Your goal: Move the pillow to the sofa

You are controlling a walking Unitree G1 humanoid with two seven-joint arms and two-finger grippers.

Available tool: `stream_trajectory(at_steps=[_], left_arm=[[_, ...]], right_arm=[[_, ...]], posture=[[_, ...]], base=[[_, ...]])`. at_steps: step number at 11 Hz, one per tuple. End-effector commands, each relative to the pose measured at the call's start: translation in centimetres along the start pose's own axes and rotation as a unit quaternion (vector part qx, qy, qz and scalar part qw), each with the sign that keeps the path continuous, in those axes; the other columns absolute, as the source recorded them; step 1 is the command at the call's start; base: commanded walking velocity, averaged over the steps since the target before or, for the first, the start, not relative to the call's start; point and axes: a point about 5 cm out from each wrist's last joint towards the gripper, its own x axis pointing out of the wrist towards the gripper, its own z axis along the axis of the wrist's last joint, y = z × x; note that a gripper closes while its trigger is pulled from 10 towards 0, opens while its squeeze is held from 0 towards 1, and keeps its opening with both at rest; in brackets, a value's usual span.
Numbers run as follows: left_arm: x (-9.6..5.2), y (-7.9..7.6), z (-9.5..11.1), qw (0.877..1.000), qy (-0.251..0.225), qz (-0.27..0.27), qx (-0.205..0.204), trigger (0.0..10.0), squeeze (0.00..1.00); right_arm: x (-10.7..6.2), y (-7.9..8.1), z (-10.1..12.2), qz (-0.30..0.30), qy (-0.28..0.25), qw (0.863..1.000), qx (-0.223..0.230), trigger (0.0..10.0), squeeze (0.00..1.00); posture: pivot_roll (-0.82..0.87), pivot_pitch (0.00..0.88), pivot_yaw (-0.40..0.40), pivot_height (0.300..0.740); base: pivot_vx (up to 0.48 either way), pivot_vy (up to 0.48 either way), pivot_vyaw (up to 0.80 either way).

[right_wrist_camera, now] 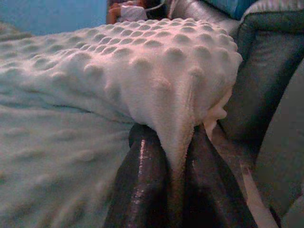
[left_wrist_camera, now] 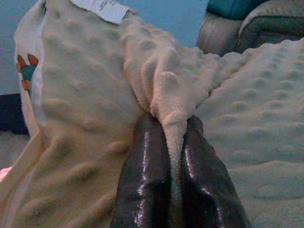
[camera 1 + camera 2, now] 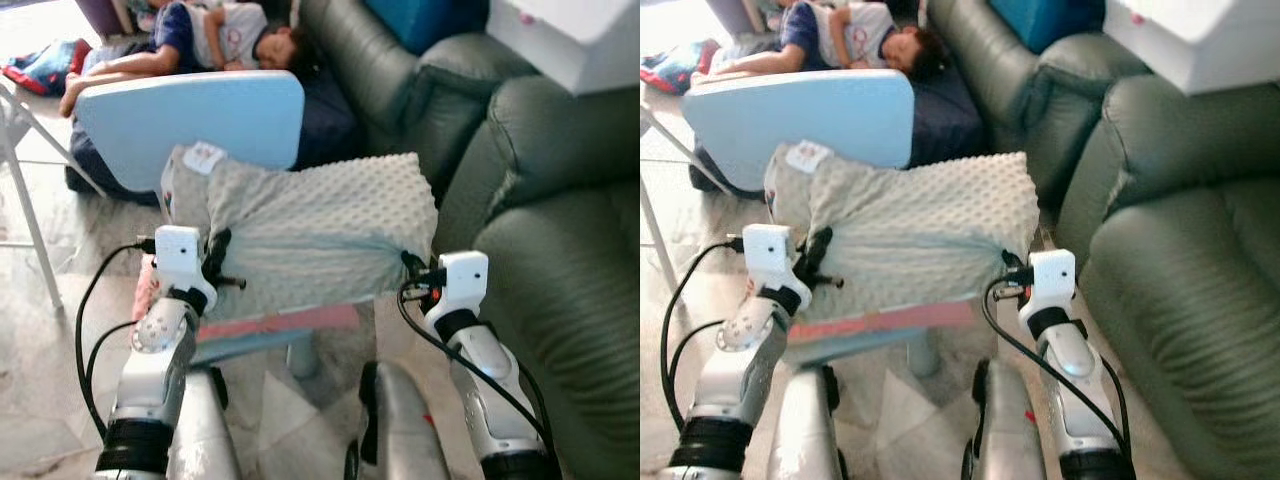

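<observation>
The pillow [image 3: 310, 225] hangs in the air between the two arms, with its long axis going from the robot's left to its right, in front of the chest. The sofa [image 3: 560, 260] lies to the right of it and a little forward, so the right tool [image 3: 412, 266] is the nearer one to the seat, and I judge the coming move must carry the pillow sideways to the right. The left tool [image 3: 218, 262] is closed on a pinched fold of cloth at the left end of the pillow; the right tool is closed in the same way on the right end. The pillow is soft, pale grey, covered with small raised dots, with a white label near its left corner. Behind it stands a light blue board [image 3: 190, 115], and a person [image 3: 190, 40] lies on the floor further back
</observation>
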Motion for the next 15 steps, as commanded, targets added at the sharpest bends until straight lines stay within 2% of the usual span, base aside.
stream_trajectory(at_steps=[1, 3, 4, 8, 13, 15], left_arm=[[-0.06, 0.31, -0.04, 1.000, 0.001, 0.015, -0.001, 10.0, 0.00], [0.11, 0.07, -0.04, 1.000, 0.002, 0.010, -0.007, 10.0, 0.00], [0.14, 0.01, 0.00, 1.000, -0.003, 0.011, 0.004, 10.0, 0.00], [0.05, -0.02, -0.20, 1.000, 0.004, 0.009, 0.006, 10.0, 0.00], [-0.10, -0.26, -0.34, 1.000, 0.013, -0.001, -0.007, 10.0, 0.00], [-0.27, -0.41, -0.42, 1.000, 0.014, -0.004, -0.010, 10.0, 0.00]], right_arm=[[0.11, -1.11, 0.94, -0.019, -0.016, 1.000, -0.004, 10.0, 0.00], [0.08, -1.52, 1.13, -0.023, -0.017, 1.000, -0.007, 10.0, 0.00], [0.05, -1.54, 1.11, -0.023, -0.017, 1.000, -0.007, 10.0, 0.00], [0.13, -1.00, 1.14, -0.021, -0.017, 1.000, 0.001, 10.0, 0.00], [0.14, -1.40, 1.33, -0.025, -0.019, 0.999, 0.001, 10.0, 0.00], [0.22, -0.87, 1.20, -0.014, -0.013, 1.000, 0.006, 10.0, 0.00]], posture=[[-0.05, 0.029, -0.064, 0.626], [-0.06, 0.028, -0.065, 0.661], [-0.06, 0.029, -0.064, 0.681], [-0.05, 0.028, -0.065, 0.740], [-0.05, 0.042, -0.062, 0.740], [-0.05, 0.047, -0.065, 0.740]], base=[[0.000, 0.000, 0.00], [0.000, 0.000, 0.00], [0.000, 0.000, 0.00], [0.000, 0.000, 0.00], [0.000, 0.000, 0.00], [0.000, 0.000, 0.00]])
